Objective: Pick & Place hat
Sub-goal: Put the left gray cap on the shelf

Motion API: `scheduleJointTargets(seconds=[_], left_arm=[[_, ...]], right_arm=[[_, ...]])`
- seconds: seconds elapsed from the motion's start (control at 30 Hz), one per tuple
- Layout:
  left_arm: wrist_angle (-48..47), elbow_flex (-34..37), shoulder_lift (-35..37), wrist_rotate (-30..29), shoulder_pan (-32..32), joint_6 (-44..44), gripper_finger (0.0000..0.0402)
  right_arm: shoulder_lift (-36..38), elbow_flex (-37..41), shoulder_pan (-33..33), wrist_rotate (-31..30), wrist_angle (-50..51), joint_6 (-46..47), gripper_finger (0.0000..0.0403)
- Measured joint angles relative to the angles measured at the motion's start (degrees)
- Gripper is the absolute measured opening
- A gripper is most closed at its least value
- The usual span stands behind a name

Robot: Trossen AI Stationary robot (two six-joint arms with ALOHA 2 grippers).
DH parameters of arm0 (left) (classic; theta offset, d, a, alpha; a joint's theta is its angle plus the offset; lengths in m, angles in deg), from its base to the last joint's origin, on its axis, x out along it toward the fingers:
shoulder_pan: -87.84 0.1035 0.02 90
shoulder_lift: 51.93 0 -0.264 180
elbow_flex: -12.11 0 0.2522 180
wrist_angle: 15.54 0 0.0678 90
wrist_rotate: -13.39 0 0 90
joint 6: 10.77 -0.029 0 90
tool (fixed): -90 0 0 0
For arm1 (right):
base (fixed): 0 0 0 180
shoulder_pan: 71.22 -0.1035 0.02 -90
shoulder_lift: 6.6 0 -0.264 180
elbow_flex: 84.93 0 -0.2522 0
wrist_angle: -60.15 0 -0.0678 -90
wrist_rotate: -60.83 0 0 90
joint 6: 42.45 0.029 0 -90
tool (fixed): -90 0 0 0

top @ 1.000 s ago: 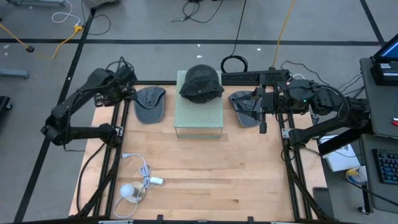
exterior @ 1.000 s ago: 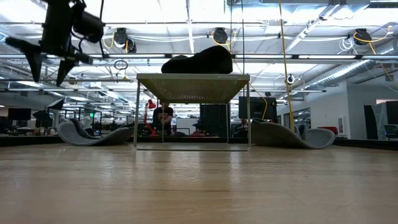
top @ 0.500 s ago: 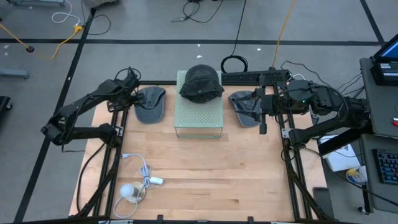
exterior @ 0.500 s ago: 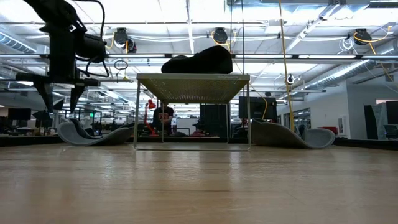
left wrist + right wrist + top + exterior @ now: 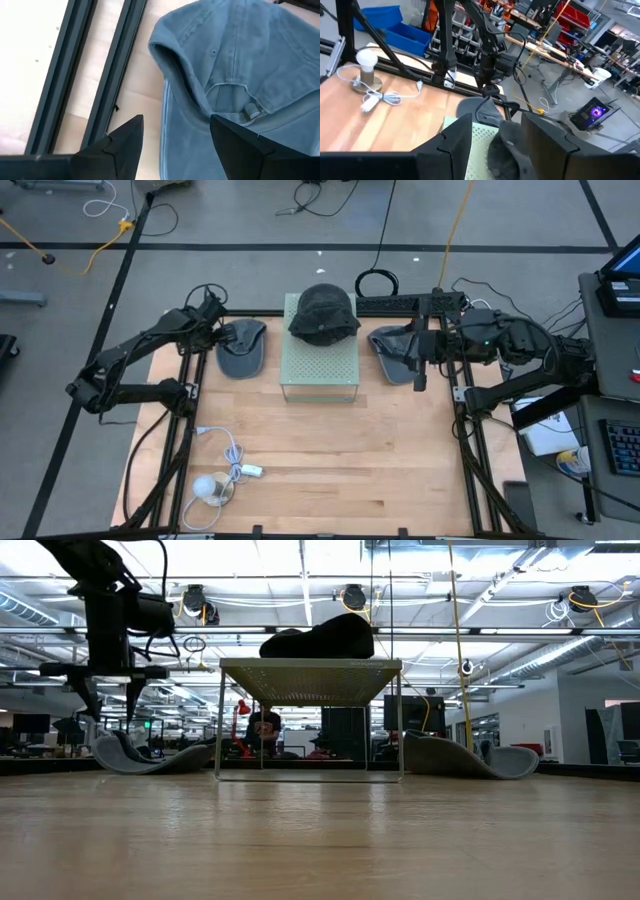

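High view: left gripper, fingers apart, hung above grey cap at upper left of table, probably to grasp it. Right gripper also apart, waited over second cap. Black hat lay on rack, centre.

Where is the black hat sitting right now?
In the high view, the black hat sits on the perforated stand at the table's back middle, between two grey caps.
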Motion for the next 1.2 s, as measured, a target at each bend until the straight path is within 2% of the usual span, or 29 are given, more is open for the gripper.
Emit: scheduleJointTargets(seconds=[0.6, 1.2], left_arm=[[4.6, 0.0, -7.8, 2.9, 0.0, -3.0, 0.0232], [7.6, 0.0, -8.0, 4.2, 0.0, -3.2, 0.0232]], right_arm=[[0.0, 0.0, 0.0, 0.1, -0.4, 4.2, 0.0167], [0.0, 0.0, 0.0, 0.1, -0.4, 4.2, 0.0167]])
